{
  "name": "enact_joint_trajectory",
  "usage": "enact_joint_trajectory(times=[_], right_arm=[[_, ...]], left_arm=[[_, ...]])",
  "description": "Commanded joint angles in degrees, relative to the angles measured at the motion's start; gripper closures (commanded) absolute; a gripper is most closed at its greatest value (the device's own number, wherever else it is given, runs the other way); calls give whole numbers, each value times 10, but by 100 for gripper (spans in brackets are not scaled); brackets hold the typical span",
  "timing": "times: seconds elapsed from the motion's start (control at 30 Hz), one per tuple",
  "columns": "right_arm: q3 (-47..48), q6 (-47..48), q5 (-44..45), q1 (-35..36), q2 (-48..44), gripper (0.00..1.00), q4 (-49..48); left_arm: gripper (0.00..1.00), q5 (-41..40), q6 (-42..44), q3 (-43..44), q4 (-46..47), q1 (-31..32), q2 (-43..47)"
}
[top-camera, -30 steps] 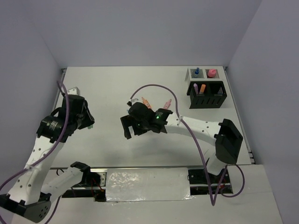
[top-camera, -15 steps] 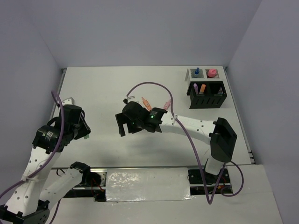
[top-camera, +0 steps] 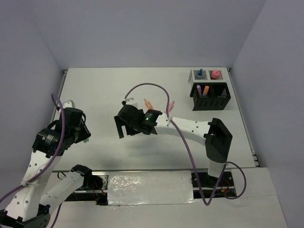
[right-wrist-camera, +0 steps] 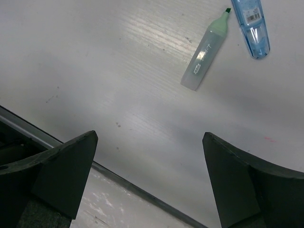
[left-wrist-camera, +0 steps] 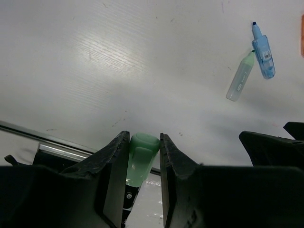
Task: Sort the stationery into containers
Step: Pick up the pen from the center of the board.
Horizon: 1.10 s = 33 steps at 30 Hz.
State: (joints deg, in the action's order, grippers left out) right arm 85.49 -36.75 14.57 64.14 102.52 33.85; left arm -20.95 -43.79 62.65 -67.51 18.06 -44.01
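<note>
- The white table [top-camera: 109, 85] filled the space between the grey walls, with both arm bases at its near edge.
- The right arm [top-camera: 190, 128] reached left across the middle of the table, a purple cable [top-camera: 142, 86] looping over it.
- The left arm [top-camera: 40, 156] was bent up over the near-left corner.
- The black slatted organiser [top-camera: 211, 102] stood at the far right. A purple marker [top-camera: 198, 89] and an orange marker [top-camera: 205, 90] stood upright in its left compartment.
- The white mesh tray [top-camera: 207, 76] sat just behind the organiser, with a blue-capped bottle [top-camera: 200, 72] in its left cell and a pink item [top-camera: 216, 74] in its right cell.
- The right gripper [right-wrist-camera: 149, 142] hung above the table with its jaws spread wide and nothing between them.
- The left gripper [left-wrist-camera: 144, 140] was clamped on a green marker [left-wrist-camera: 141, 156], raised off the table near the front-left edge.
- A pale green highlighter [right-wrist-camera: 205, 51] lay flat on the table beyond the right gripper, its tip just beside a translucent blue marker [right-wrist-camera: 252, 23]; the two formed a narrow V.
- A loose orange marker [top-camera: 148, 103] lay on the table just behind the right wrist.
- A loose pink marker [top-camera: 170, 104] lay a little to the right of that one, apart from it.
</note>
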Motion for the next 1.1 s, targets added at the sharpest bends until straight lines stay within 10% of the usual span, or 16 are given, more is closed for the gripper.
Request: enact_joint_trajectory(times=[0.0, 0.23, 1.07], right_arm=[[35, -25, 3, 5, 26, 0, 20], [197, -64, 24, 30, 174, 4, 147], [189, -63, 63, -62, 233, 20, 105]], left_arm=[[100, -17, -1, -3, 5, -2, -2], [100, -53, -57, 3, -7, -4, -16], [100, 124, 12, -37, 63, -5, 42]])
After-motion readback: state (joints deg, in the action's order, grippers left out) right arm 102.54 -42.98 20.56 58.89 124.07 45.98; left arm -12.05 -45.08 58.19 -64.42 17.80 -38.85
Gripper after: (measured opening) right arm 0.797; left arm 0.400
